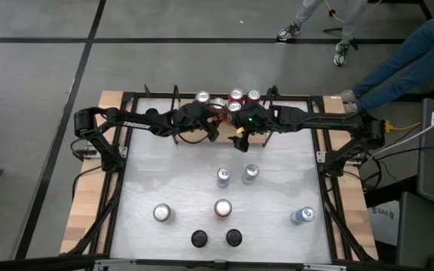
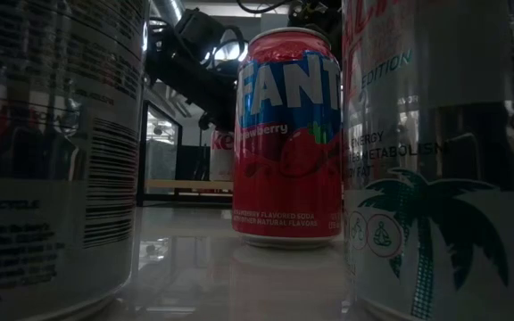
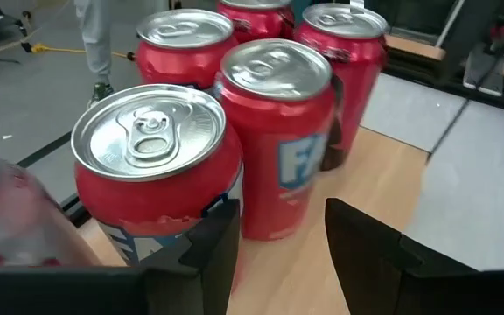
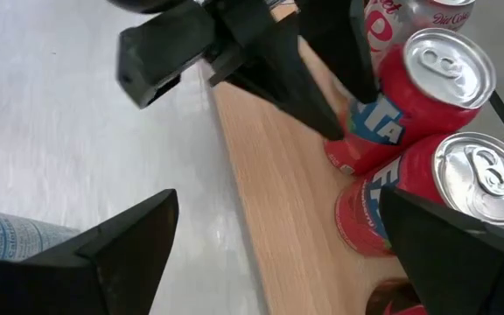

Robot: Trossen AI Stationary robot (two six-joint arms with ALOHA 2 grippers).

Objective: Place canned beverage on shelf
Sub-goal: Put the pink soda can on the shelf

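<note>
**Left arm at shelf among red cans; right arm standing off, released**

Closest to the left wrist camera, a red can (image 3: pixel 151 166) stands upright just beside one of the left gripper's (image 3: pixel 278 249) fingers (image 3: pixel 217 245). A second red Fanta can (image 3: pixel 278 140) stands directly ahead of the jaws. The jaws are partly open with nothing between them, so no can is grasped.

The shelf (image 4: pixel 274 197), a light-wood board, carries the cans in a tight cluster, packed touching, presumably to leave room for more.

From overhead, the left arm reaches across the far edge of the surface (image 1: pixel 179 181), wrist low and angled onto the shelf.

The right gripper (image 1: pixel 241 140) hangs just beside it on the near side, jaws released wide and empty, pointing at the same cluster.

Several cans wait on the surface, well apart from both jaws, among them a silver can (image 1: pixel 223 177). Judgement: more placements remain.
</note>
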